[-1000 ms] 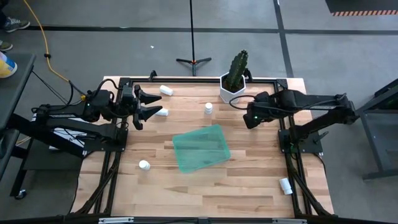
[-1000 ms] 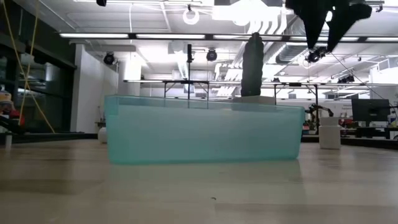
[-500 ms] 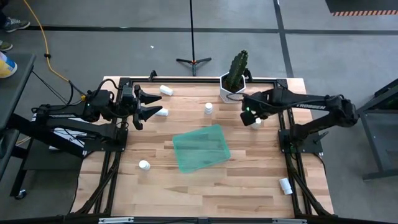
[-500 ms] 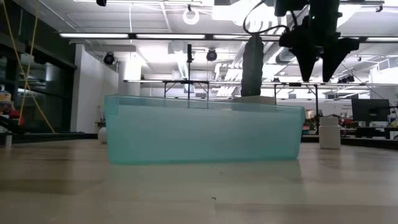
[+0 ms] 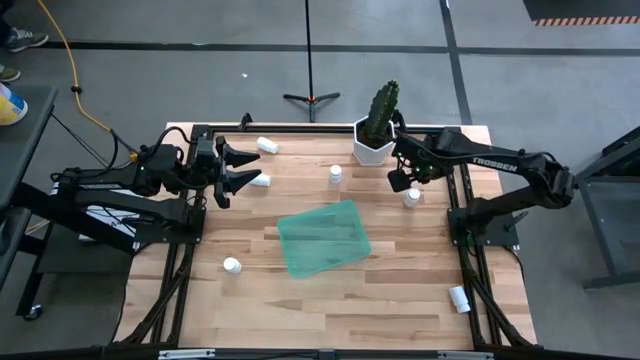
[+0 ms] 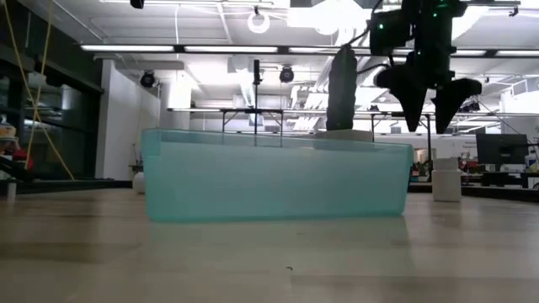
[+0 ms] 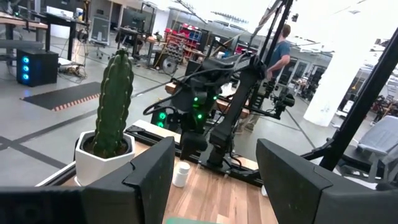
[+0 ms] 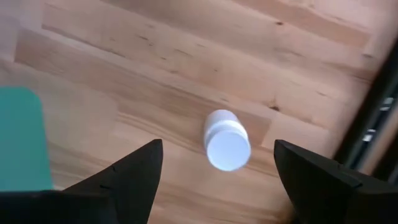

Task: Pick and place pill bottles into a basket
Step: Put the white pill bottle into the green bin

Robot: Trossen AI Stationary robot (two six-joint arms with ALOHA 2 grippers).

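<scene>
The teal-green basket [image 5: 323, 238] lies mid-table and also shows in the low view [image 6: 274, 181]. Small white pill bottles are scattered around it: one upright [image 5: 412, 197] near the right side, one [image 5: 335, 175] by the far middle, two [image 5: 267, 145] [image 5: 260, 181] at the far left, one [image 5: 232, 265] at the near left, one [image 5: 459, 298] at the near right. My right gripper [image 5: 402, 178] [image 6: 428, 109] is open, pointing down, above the right-side bottle [image 8: 227, 140] [image 6: 446, 181]. It touches nothing. My left gripper [image 5: 250, 168] [image 7: 214, 149] hangs open over the far left.
A white hexagonal pot with a cactus [image 5: 376, 135] stands at the far edge, close to my right arm; it also shows in the left wrist view [image 7: 115, 102]. A black frame runs round the table. A person [image 7: 283, 46] stands far back in the room.
My right gripper has come down toward the upright bottle near the table's right side, drawing a little toward the far edge, and stays open. The bottle, which was under the arm in the high view, now shows beside it.
</scene>
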